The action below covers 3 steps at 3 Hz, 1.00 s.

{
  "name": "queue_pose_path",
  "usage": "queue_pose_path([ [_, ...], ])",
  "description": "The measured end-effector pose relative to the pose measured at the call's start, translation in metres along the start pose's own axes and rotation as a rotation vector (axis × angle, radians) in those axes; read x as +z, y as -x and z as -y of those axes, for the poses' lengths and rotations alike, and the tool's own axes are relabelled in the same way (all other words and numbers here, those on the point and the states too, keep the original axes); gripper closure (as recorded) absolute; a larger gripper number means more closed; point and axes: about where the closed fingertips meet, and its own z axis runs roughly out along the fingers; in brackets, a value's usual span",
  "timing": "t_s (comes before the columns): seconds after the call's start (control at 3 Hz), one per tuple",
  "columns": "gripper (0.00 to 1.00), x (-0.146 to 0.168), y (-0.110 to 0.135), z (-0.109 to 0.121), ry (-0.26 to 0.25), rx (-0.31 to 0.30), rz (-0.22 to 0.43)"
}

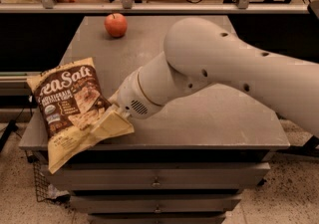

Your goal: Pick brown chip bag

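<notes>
Brown chip bag lies at the table front-left corner, its lower end hanging over the edge. Gripper sits low against the bag's lower right side (touching). Can't tell how open it is. 1 apple at the back.

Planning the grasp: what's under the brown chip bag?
The brown chip bag lies on the grey table, lower corner overhanging the edge. The gripper hides its lower-right part.
</notes>
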Motion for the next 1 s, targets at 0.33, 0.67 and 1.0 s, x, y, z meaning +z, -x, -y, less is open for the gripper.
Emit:
queue_pose_path([
  [0.33,0.90,-0.028,0.000,0.017,-0.084,-0.025,-0.024],
  [0.67,1.00,-0.072,-0.002,0.045,-0.186,-0.046,-0.043],
  [1.0,1.00,-0.123,-0.001,0.075,-0.266,-0.065,-0.030],
])
